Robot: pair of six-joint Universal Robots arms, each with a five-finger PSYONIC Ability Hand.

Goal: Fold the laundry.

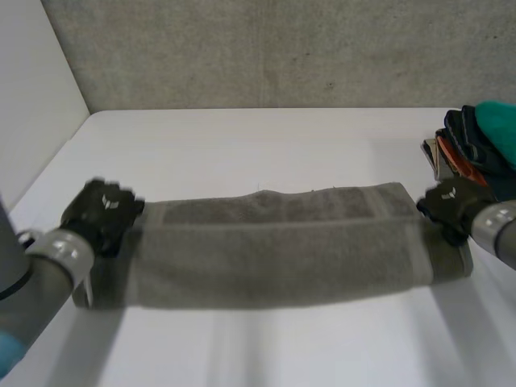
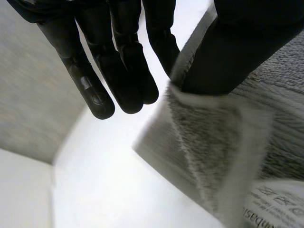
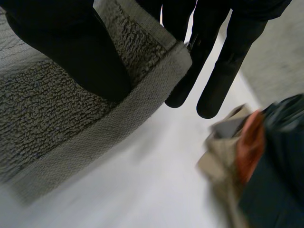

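Left hand [image 1: 101, 211] and right hand [image 1: 450, 203] pinch opposite ends of the long grey terry towel [image 1: 274, 250], thumbs against fingers [image 2: 95, 90]; lifting evenly should keep it taut.

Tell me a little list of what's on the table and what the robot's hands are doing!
towel: grey, folded into a long strip across the table
left hand: pinches a corner at one end of the towel
right hand: pinches a corner at the other end
clothes pile: beside the right hand, apart from the towel
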